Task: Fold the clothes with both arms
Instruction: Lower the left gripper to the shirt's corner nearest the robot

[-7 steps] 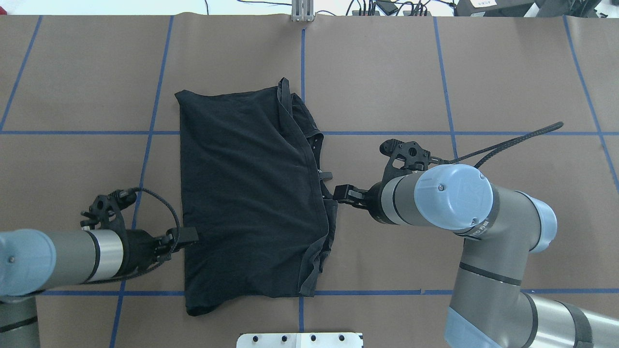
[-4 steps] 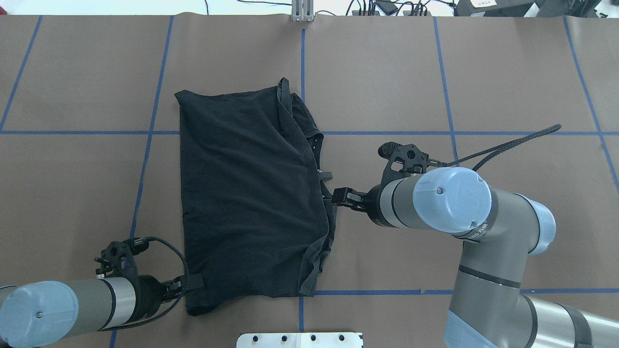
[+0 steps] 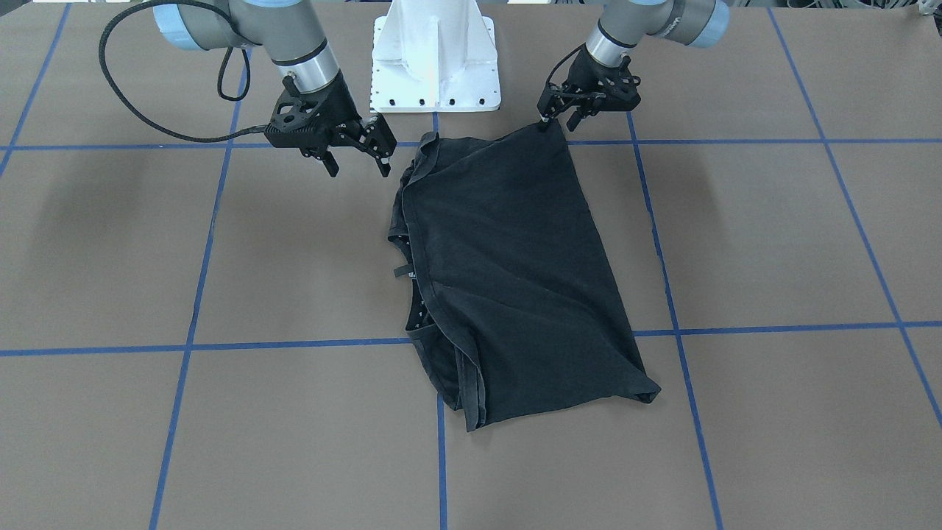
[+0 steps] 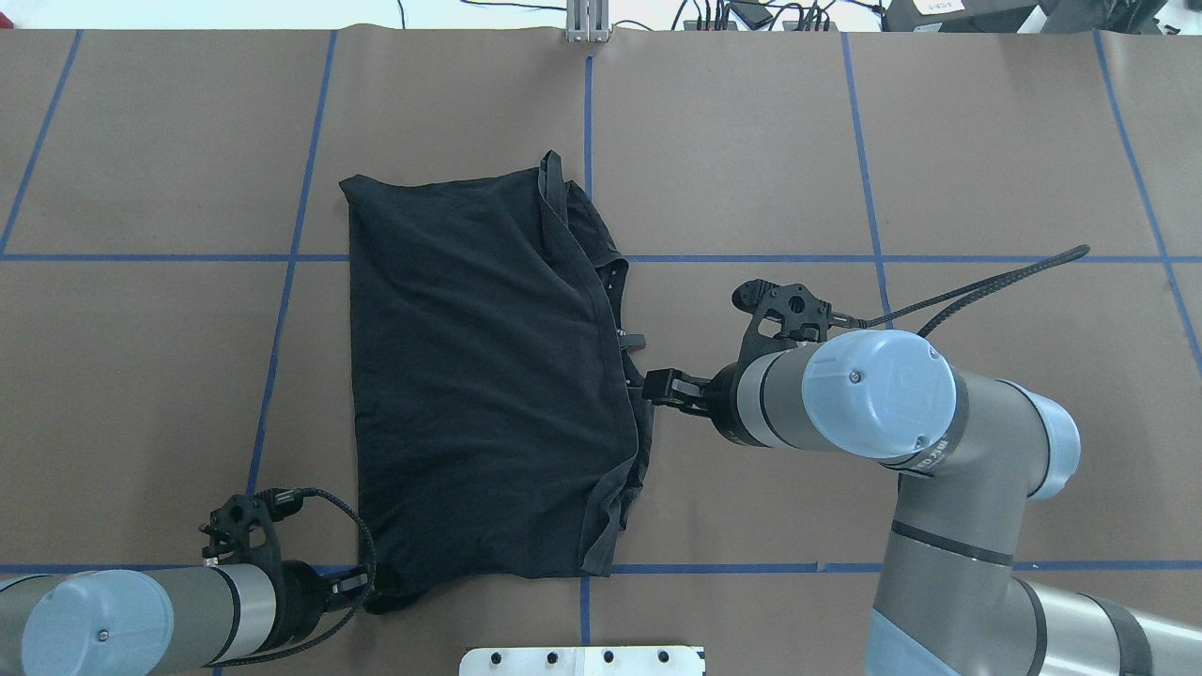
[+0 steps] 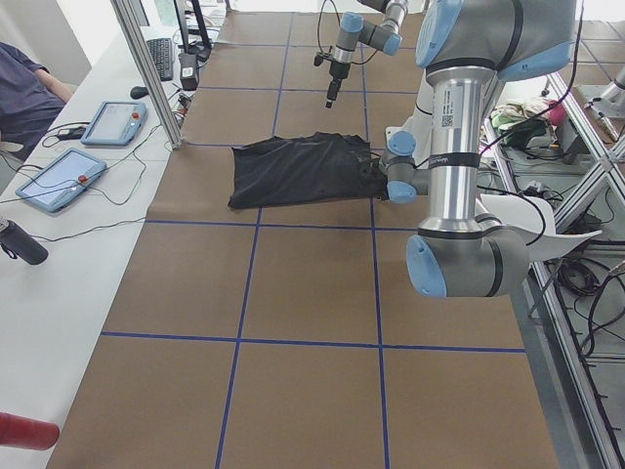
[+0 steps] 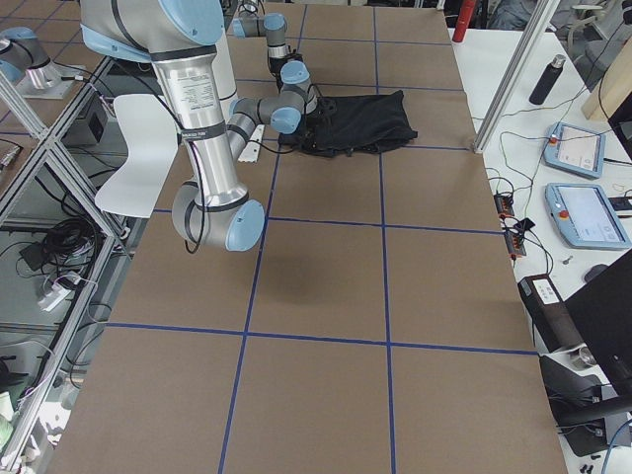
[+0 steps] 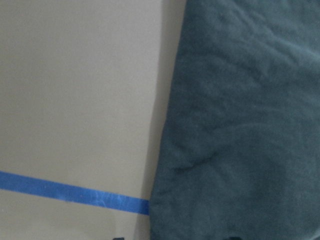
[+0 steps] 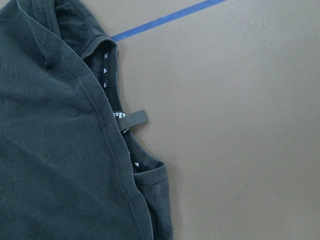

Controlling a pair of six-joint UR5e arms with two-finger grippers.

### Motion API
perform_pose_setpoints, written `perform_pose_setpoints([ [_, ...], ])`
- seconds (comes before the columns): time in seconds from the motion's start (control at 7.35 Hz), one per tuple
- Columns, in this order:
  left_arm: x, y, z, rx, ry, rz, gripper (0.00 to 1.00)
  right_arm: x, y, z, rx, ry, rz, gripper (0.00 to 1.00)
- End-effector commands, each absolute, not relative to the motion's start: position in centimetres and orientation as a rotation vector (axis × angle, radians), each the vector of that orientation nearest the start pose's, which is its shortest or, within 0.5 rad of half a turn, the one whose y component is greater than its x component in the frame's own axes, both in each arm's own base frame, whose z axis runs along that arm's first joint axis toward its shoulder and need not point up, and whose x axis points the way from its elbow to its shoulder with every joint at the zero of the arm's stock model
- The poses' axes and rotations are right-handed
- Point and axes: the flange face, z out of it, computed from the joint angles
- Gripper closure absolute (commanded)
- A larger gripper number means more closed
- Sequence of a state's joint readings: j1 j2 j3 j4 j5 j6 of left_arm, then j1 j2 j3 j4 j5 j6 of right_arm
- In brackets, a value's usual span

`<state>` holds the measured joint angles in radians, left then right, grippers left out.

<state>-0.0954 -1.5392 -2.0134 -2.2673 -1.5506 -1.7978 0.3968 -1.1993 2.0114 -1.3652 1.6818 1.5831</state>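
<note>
The black T-shirt (image 4: 479, 376) lies folded flat on the brown table, collar and label toward my right side (image 8: 131, 118); its logo is hidden. It also shows in the front view (image 3: 508, 272). My left gripper (image 4: 355, 582) is low at the shirt's near-left corner (image 7: 170, 200), jaws apart, holding nothing; in the front view (image 3: 557, 119) it sits just over that corner. My right gripper (image 4: 654, 383) is open and empty beside the collar edge, a little above the table (image 3: 357, 165).
The white pedestal base (image 3: 434, 59) stands at the table's near edge, just behind the shirt. Blue tape lines (image 4: 732, 258) grid the table. Tablets (image 5: 59, 176) and a bottle (image 6: 548, 79) lie on the operators' side bench beyond a metal post.
My left gripper has moved along the shirt's left edge toward me, down to the near-left corner. My right gripper has crept slightly toward the collar. The shirt has not moved.
</note>
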Motion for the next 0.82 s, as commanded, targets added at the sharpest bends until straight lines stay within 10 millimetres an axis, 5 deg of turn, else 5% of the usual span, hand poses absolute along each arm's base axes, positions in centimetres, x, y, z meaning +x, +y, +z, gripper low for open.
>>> perform_pose_setpoints([
  [0.0,46.5,-17.9,38.5,-0.058,1.112,-0.297,0.79,-47.0,-32.7,23.9,0.095,-1.026,0.312,0.0],
  [0.27,46.4,-17.9,38.2,-0.06,1.118,-0.296,1.0,-47.1,-32.5,23.9,0.095,-1.025,0.31,0.0],
  [0.68,46.3,-17.9,38.0,-0.061,1.123,-0.295,1.0,-51.7,-28.2,24.4,0.122,-1.001,0.323,0.01],
])
